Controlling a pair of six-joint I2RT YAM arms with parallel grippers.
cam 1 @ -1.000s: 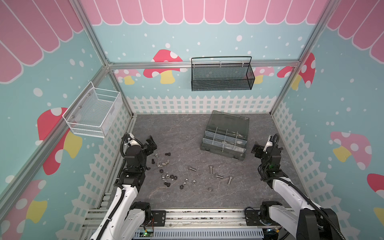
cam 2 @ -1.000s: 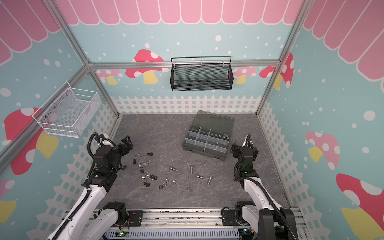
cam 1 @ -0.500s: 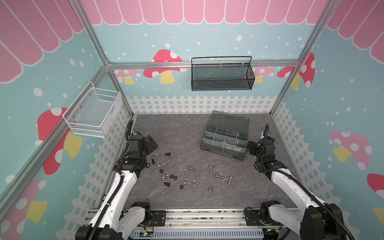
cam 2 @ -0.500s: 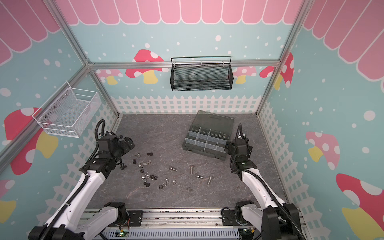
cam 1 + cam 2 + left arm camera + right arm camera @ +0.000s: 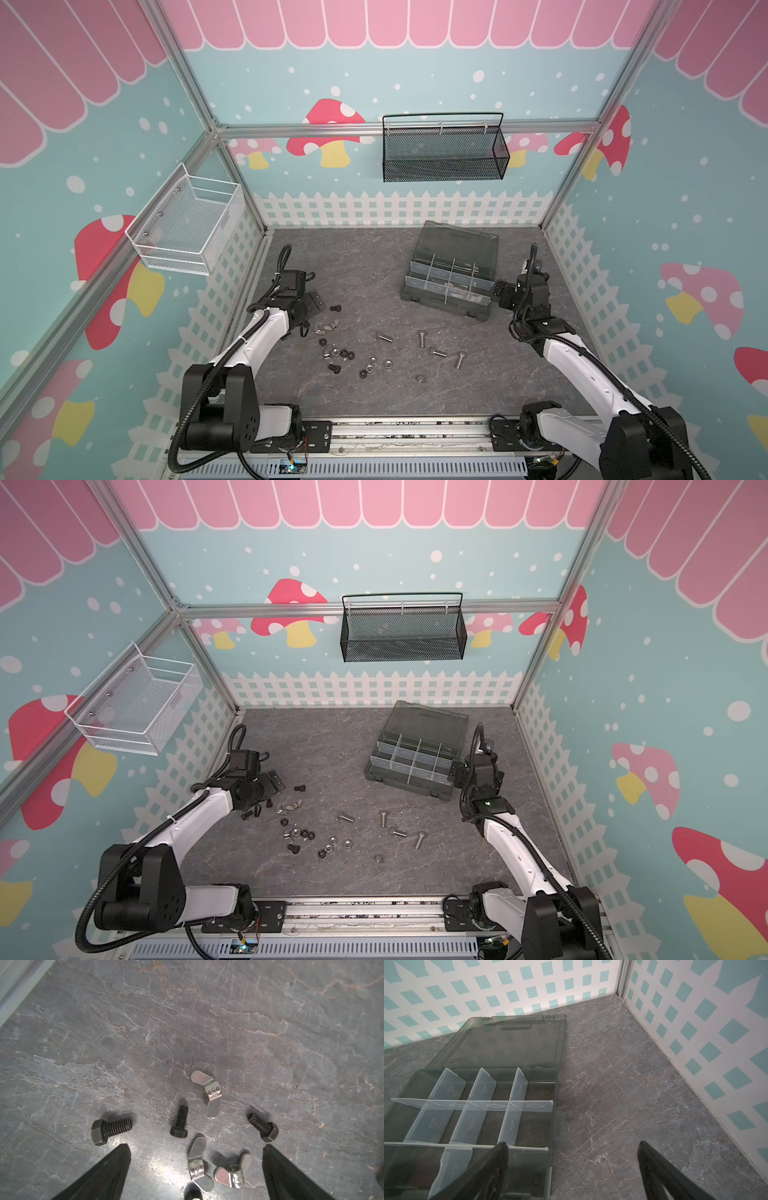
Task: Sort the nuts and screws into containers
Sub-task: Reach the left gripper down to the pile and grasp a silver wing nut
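Table: grey stone pattern, carries everything.
Containers: lid up, back right of table, partly cut off in right wrist view.
Right gripper: jaws spread wide, nothing held; one finger overlaps their corner, contact unclear.
Left gripper: jaws spread wide, nothing held, over black screws and winged nuts.

The organizer box runs off the right wrist view's edge, partly hidden behind a finger of the right gripper, and a silver piece is cropped beyond telling in the left wrist view.
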